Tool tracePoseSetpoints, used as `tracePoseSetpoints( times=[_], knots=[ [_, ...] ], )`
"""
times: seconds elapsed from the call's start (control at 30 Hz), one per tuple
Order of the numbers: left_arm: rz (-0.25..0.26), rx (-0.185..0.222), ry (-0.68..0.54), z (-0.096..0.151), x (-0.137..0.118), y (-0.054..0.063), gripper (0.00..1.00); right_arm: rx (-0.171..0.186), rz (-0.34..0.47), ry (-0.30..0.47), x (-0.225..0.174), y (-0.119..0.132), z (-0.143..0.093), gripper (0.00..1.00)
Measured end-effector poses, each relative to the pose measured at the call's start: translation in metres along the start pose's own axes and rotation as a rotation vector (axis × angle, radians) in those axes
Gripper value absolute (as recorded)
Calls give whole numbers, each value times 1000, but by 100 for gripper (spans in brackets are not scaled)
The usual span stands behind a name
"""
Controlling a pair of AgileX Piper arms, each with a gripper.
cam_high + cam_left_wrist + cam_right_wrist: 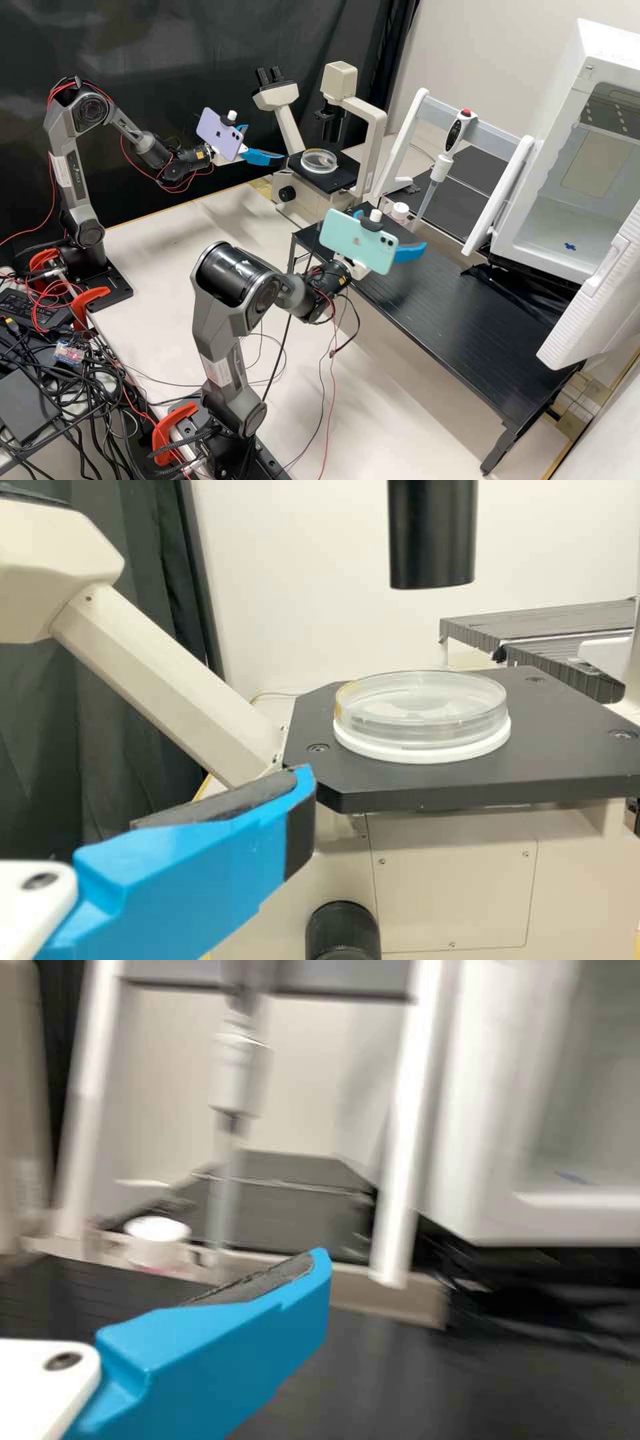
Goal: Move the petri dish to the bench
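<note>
On the black microscope stage (pixel 331 180) lies the clear, round petri dish (pixel 319 159), at the back centre of the high view. Just left of the stage, my left gripper (pixel 268 143) stands open, apart from the dish. The left wrist view shows the dish (pixel 420 702) resting flat on a white ring, beyond the blue finger of the left gripper (pixel 302 788). My right gripper (pixel 395 229) is open over the raised black platform, holding nothing; its finger with a dark pad shows in the right wrist view, where the right gripper (pixel 318 1263) faces the pipette stand.
The microscope's condenser (pixel 431 535) hangs above the stage. A pipette (pixel 442 160) hangs on a white stand behind the black platform (pixel 467 320), near a small white-capped container (pixel 399 212). An open white cabinet (pixel 587 173) stands right. The pale bench (pixel 167 233) extends below the arms.
</note>
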Motion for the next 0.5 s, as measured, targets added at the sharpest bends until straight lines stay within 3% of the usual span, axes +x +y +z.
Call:
tracePoseSetpoints(
  times=[0.1,0.5],
  knots=[
    [0,0,0,0,0,0,100,-47,-36,58,-3,-11,-17,100],
    [0,0,0,0,0,0,100,-127,-43,214,5,-27,-95,100]
  ],
)
